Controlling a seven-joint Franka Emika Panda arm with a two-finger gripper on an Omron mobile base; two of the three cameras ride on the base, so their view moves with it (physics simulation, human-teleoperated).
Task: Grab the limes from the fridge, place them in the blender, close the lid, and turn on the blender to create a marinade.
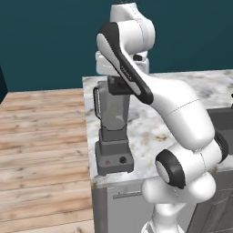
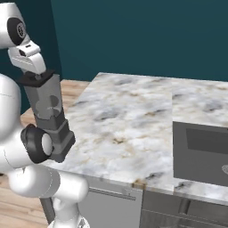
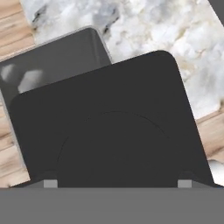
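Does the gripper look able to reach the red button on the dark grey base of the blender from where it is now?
Probably yes. The gripper holds the flat black lid above the grey translucent blender jar, and the small red button faces out at the marble counter's edge with nothing before it.

**No legible text**

No lettering, brand, number or sign can be read anywhere. A faint pale mark runs along the dark strip of the robot arm in the left base view; too small and blurred to make out. The blender base carries a red button and a black knob, neither with any readable marking. The lid, seen close in the hand view, is plain black with a raised round outline, no characters. The marble desk bears veining only.
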